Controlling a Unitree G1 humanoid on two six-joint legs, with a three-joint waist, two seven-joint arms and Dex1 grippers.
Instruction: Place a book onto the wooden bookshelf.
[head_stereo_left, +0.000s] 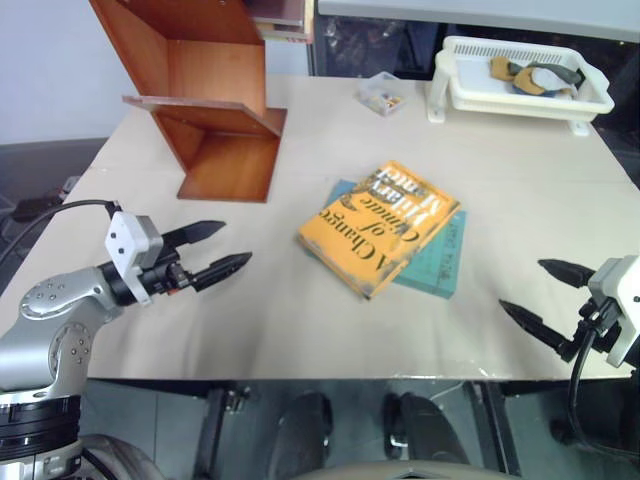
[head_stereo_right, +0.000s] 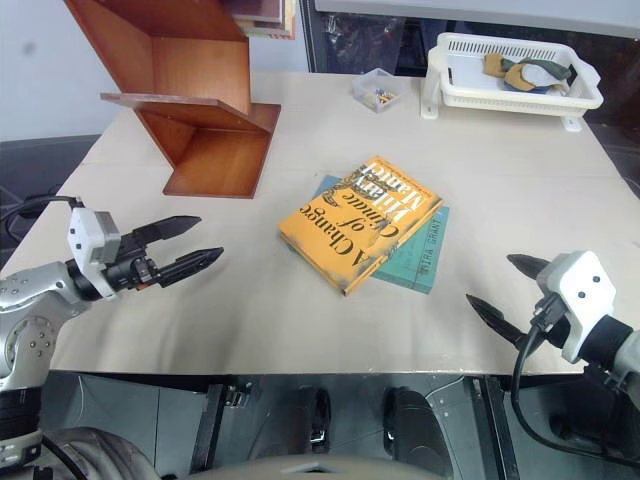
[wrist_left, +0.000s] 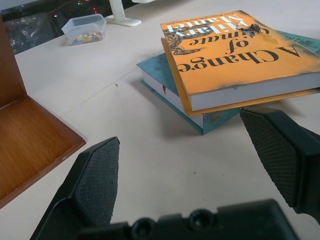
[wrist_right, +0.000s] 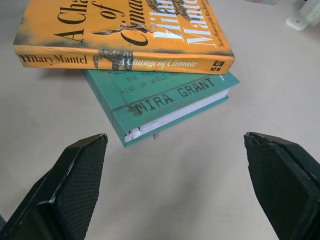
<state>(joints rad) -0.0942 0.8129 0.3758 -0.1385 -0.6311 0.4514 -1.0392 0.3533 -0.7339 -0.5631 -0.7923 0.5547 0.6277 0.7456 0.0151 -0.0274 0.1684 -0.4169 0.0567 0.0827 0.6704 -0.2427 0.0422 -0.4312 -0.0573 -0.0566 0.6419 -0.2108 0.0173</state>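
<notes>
The thick orange-yellow book (head_stereo_left: 380, 226) lies flat mid-table, stacked askew on a thinner teal book (head_stereo_left: 437, 258). Its spine shows in the right wrist view (wrist_right: 125, 59) and its page edge in the left wrist view (wrist_left: 235, 55). The reddish-brown wooden bookshelf (head_stereo_left: 205, 90) of angled panels stands at the table's far left. My left gripper (head_stereo_left: 222, 250) hovers open left of the books, pointing at them, nothing between its fingers (wrist_left: 95, 182). My right gripper (head_stereo_left: 545, 290) is open near the table's front right edge, aimed at the books, also empty.
A white plastic basket (head_stereo_left: 520, 75) with small items stands at the far right corner. A small clear box (head_stereo_left: 382, 93) sits beside it. Bare tabletop (head_stereo_left: 300, 320) lies between the grippers and the books. The table's front edge runs just below both grippers.
</notes>
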